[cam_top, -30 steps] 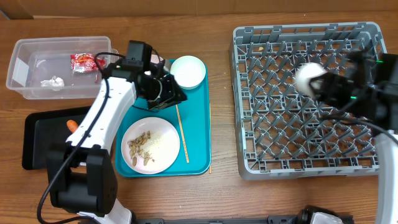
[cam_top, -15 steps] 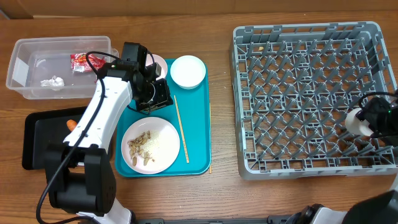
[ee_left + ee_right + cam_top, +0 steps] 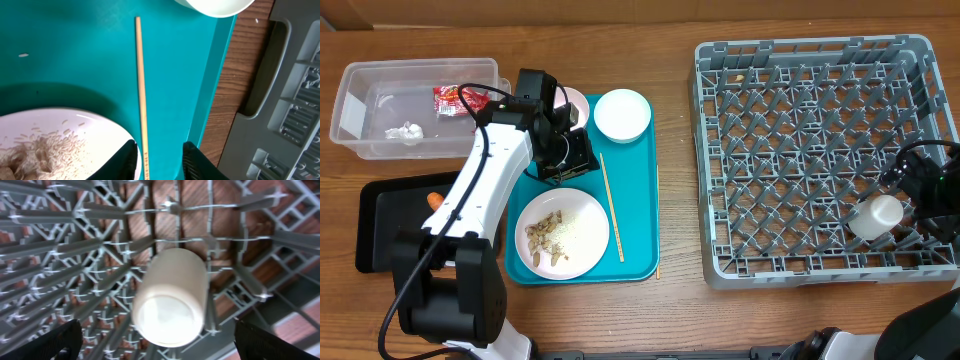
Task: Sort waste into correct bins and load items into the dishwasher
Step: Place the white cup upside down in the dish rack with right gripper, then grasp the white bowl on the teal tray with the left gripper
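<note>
My left gripper [image 3: 578, 158] hangs open over the teal tray [image 3: 632, 160]. In the left wrist view its fingers [image 3: 160, 161] frame a wooden chopstick [image 3: 140, 85] beside the white plate [image 3: 60, 145]. The plate [image 3: 582, 218] holds beige scraps [image 3: 548, 238]. A second chopstick [image 3: 657, 220] lies along the tray's right edge. One white bowl [image 3: 622, 114] sits at the tray's back; another [image 3: 576, 100] is half hidden by the arm. My right gripper [image 3: 912, 198] is open over the grey dish rack [image 3: 800, 60]. The white cup [image 3: 876, 215] lies on its side on the pegs, between the spread fingers [image 3: 162, 342] in the right wrist view [image 3: 172, 297].
The clear tub [image 3: 360, 110] at the back left holds the red wrapper [image 3: 455, 98] and the white tissue [image 3: 405, 132]. The black tray [image 3: 390, 225] at the left holds the orange carrot [image 3: 436, 200]. Bare wood lies between the teal tray and the rack.
My right gripper carried the cup down to the rack's front right and opened; the cup now lies free on the pegs. My left gripper shifted slightly left a second ago, and is still moving slowly.
</note>
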Available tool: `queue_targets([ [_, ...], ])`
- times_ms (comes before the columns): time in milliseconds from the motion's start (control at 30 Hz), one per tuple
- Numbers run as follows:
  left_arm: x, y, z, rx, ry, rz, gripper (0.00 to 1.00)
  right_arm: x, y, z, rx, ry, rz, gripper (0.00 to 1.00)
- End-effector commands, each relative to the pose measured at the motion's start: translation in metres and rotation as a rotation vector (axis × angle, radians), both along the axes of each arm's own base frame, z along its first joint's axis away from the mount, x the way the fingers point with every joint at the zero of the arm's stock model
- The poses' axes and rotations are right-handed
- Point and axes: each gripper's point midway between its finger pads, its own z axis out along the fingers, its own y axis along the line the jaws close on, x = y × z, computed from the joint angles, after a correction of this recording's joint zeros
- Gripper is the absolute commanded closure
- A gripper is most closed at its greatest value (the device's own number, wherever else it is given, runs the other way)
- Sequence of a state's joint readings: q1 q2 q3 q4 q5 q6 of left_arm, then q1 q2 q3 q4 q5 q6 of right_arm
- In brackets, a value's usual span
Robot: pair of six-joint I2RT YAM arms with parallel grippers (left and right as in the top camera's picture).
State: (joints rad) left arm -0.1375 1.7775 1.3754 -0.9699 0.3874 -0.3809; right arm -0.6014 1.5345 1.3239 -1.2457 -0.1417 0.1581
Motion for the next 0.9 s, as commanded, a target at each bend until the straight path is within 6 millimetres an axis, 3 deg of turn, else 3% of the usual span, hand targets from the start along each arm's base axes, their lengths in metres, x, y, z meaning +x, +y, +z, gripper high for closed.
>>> queue_targets([
  [0, -0.003, 0.006, 0.008, 0.038, -0.021, -0.015, 0.66, 0.021, 0.014, 0.027, 0.031, -0.135, 0.065, 0.00],
  [133, -0.009, 0.018, 0.002, 0.112, 0.006, -0.002, 0.66, 0.036, 0.042, 0.058, -0.005, -0.225, 0.175, 0.00],
  [233, -0.006, 0.018, 0.003, 0.113, -0.007, -0.001, 0.65, 0.049, 0.086, 0.075, -0.017, -0.298, 0.357, 0.00],
  [300, 0.003, 0.016, 0.005, 0.105, -0.043, 0.006, 0.65, 0.055, 0.117, 0.079, -0.014, -0.320, 0.460, 0.00],
  [433, 0.031, 0.003, 0.013, 0.108, -0.182, -0.014, 0.63, 0.061, 0.155, 0.080, -0.003, -0.335, 0.578, 0.00],
  [533, 0.059, -0.007, 0.022, 0.177, -0.326, -0.019, 0.51, 0.061, 0.164, 0.080, -0.001, -0.338, 0.605, 0.00],
  [667, 0.075, -0.031, 0.023, 0.168, -0.406, -0.036, 0.48, 0.060, 0.164, 0.080, 0.000, -0.335, 0.605, 0.00],
  [867, 0.077, -0.033, -0.014, 0.145, -0.273, 0.153, 0.49, 0.060, 0.164, 0.080, 0.000, -0.334, 0.605, 0.00],
])
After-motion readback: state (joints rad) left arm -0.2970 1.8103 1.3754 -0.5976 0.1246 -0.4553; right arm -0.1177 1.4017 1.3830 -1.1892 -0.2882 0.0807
